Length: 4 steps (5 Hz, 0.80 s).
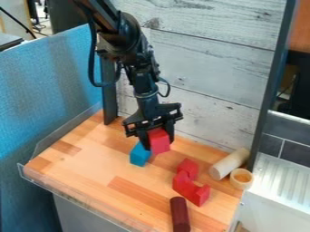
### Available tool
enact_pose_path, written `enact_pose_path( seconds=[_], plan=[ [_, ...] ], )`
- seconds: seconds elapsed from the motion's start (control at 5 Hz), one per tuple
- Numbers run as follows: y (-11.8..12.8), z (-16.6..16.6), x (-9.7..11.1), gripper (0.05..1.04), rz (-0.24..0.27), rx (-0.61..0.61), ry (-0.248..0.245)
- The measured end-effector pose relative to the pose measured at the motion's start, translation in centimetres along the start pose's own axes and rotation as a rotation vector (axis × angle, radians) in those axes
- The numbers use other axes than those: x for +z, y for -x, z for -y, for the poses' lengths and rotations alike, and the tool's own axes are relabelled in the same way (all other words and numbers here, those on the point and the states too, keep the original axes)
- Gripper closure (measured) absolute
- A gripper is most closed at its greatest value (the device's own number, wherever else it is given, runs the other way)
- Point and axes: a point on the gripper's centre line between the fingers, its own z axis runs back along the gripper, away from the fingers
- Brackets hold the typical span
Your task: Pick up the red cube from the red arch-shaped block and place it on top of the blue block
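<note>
The robot arm [124, 41] above a tabletop [91, 168] suggests a lab.

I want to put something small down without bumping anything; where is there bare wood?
The wooden top is bare left of the blue block, and from there toward the front edge, short of the dark red cylinder. It's crowded around the gripper and along the right, with red pieces and a pale cylinder.

Whitewashed plank wall [205, 63] w/ blue fabric partition [54, 86] at L.
</note>
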Motion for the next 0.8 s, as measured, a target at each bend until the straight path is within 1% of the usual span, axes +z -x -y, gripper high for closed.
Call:
enact_pose_path(
  seconds=[0.2,0.4,0.6,0.8],
  plan=[
    [-0.84,-0.95,-0.12,0.463,-0.002,-0.186,-0.053],
    [-1.08,-1.40,-0.41,0.463,0.017,-0.398,-0.066],
    [-1.13,-1.49,-0.34,0.463,0.008,-0.511,-0.051],
    [-1.65,-1.67,-0.21,0.463,0.026,-0.599,-0.029]
  ],
)
